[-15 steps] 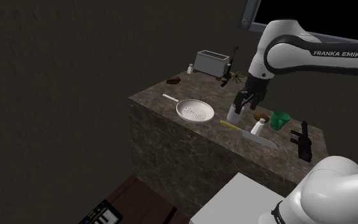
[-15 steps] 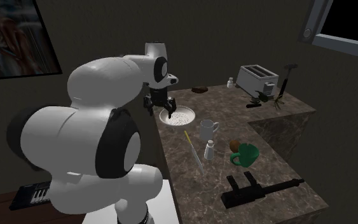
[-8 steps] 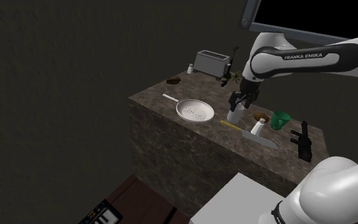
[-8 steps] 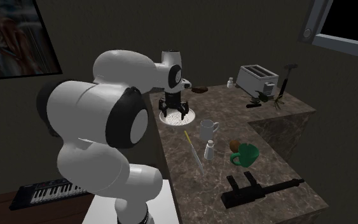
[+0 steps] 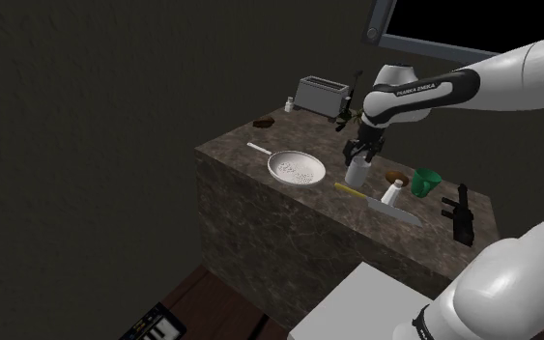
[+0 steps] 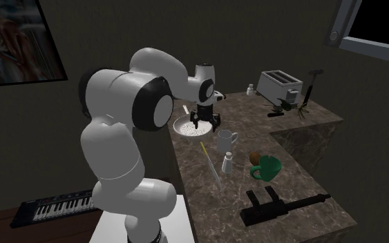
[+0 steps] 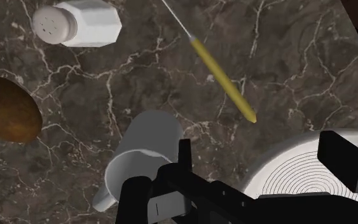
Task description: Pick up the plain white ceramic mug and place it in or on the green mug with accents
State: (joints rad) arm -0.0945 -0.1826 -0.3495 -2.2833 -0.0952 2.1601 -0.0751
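Hand (image 6: 206, 128) now nearer white mug (image 6: 226, 140); forearm lettering (image 5: 417, 91) perhaps "FRANKA EMIKA"

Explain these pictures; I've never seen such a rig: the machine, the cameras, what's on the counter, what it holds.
It is a white Franka robot arm on a box stand; its black two-finger end effector does the grasping. One camera looks over the stand's shoulder, another stands behind the arm, and a third rides on the hand, looking along the fingers. On the dark marble counter are a white mug, a green mug, a white frying pan, a shaker, a yellow-handled utensil and a toaster. The end effector is open just above the white mug and frying pan, holding nothing; the mug sits beside one finger, not between them.
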